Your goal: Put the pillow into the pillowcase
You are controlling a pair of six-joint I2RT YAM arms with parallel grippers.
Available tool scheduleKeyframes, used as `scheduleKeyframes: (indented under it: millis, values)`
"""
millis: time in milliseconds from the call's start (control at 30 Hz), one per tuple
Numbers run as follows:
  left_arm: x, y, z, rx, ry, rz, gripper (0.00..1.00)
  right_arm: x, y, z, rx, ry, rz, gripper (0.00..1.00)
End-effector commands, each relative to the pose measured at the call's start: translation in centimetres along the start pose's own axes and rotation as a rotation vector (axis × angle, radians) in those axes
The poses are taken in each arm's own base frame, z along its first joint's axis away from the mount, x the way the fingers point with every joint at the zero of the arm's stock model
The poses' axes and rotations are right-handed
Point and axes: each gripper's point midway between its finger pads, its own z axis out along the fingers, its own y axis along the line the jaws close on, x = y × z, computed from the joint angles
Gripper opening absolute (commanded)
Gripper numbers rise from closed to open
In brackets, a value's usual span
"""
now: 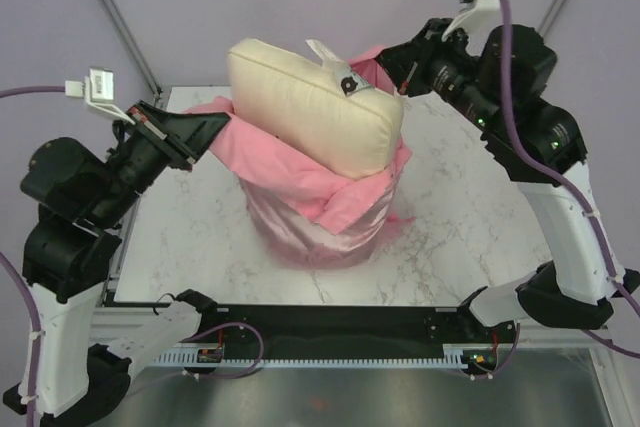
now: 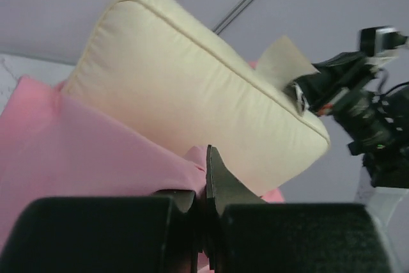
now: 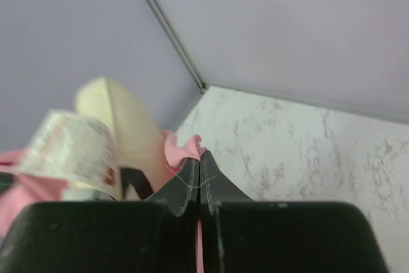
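Note:
The cream pillow [image 1: 310, 112] stands tilted, its lower part sunk in the open mouth of the pink pillowcase [image 1: 320, 212], which hangs bunched down to the marble table [image 1: 470, 217]. My left gripper [image 1: 222, 127] is shut on the pillowcase's left rim, held up above the table. My right gripper [image 1: 385, 59] is shut on the rim at the far right, beside the pillow's top corner and its white label [image 1: 325, 52]. In the left wrist view the pillow [image 2: 192, 94] rises above pink cloth [image 2: 83, 151] pinched in the left gripper [image 2: 206, 164]. The right gripper [image 3: 199, 161] pinches a pink fold [image 3: 182, 148].
Grey walls with metal corner struts [image 1: 115, 17] close off the back. Both arm bases sit on a black rail [image 1: 330, 322] at the near edge. The pillowcase's bottom rests near the table's middle.

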Motion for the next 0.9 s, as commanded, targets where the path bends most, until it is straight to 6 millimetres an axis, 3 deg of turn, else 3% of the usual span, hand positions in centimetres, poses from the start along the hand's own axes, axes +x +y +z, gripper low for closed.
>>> scheduleKeyframes:
  millis: [0, 100, 133, 167, 200, 233, 267, 300, 333, 400, 433, 533, 567, 633, 667, 733, 867]
  values:
    - [-0.2, 0.4, 1.0, 0.055, -0.091, -0.055, 0.02, -13.3, 5.4, -9.0, -0.195, -0.432, 0.063, 0.0]
    - [-1.1, -0.2, 1.5, 0.054, -0.1, -0.043, 0.02, -12.0, 5.1, -9.2, -0.198, -0.401, 0.064, 0.0]
    - [-3.3, -2.6, 0.3, 0.106, -0.146, -0.029, 0.02, -11.2, 4.8, -8.8, -0.189, -0.381, 0.058, 0.0]
    - [-4.4, -3.9, -0.2, 0.135, -0.162, -0.016, 0.02, -8.7, 3.3, -6.9, -0.138, -0.323, 0.058, 0.0]
    - [-7.0, -6.9, -2.2, 0.199, -0.218, -0.001, 0.02, -8.2, 2.8, -7.2, -0.123, -0.327, 0.059, 0.0]
    - [-7.8, -7.6, -1.6, 0.204, -0.223, 0.006, 0.02, -7.1, 2.1, -6.7, -0.102, -0.311, 0.06, 0.0]
    - [-8.9, -8.6, -2.0, 0.221, -0.244, 0.011, 0.02, -4.4, 0.7, -5.1, -0.059, -0.254, 0.059, 0.0]
    - [-11.4, -11.5, -4.8, 0.285, -0.317, 0.024, 0.02, -3.8, 0.3, -5.0, -0.05, -0.249, 0.059, 0.0]
    - [-11.7, -11.1, -3.5, 0.253, -0.308, 0.02, 0.02, -2.0, -0.6, -4.0, -0.025, -0.207, 0.058, 0.0]
    - [-13.4, -12.7, -5.1, 0.289, -0.366, 0.031, 0.02, -0.7, -1.4, -3.2, 0.007, -0.182, 0.055, 0.0]
    - [-14.0, -12.4, -5.1, 0.27, -0.392, 0.024, 0.02, -0.3, -1.7, -2.9, 0.019, -0.173, 0.05, 0.0]
    - [-14.0, -11.0, -4.4, 0.213, -0.407, 0.03, 0.02, -0.5, -1.8, -2.3, 0.027, -0.174, 0.038, 0.0]
    - [-13.8, -10.8, -4.9, 0.207, -0.411, 0.028, 0.02, -1.5, -1.4, -2.5, 0.016, -0.192, 0.034, 0.0]
    - [-12.9, -9.0, -3.7, 0.146, -0.391, 0.023, 0.02, -2.8, -0.8, -3.0, 0.003, -0.218, 0.033, 0.0]
    - [-12.8, -8.7, -4.1, 0.138, -0.395, 0.023, 0.02, -4.7, 0.0, -4.0, -0.015, -0.261, 0.028, 0.0]
    - [-11.4, -6.8, -2.6, 0.084, -0.359, 0.01, 0.02, -7.0, 0.6, -5.2, -0.022, -0.316, 0.024, 0.0]
    - [-8.8, -4.3, 0.1, 0.027, -0.273, -0.013, 0.02, -9.2, 0.1, -6.4, 0.03, -0.373, -0.003, 0.0]
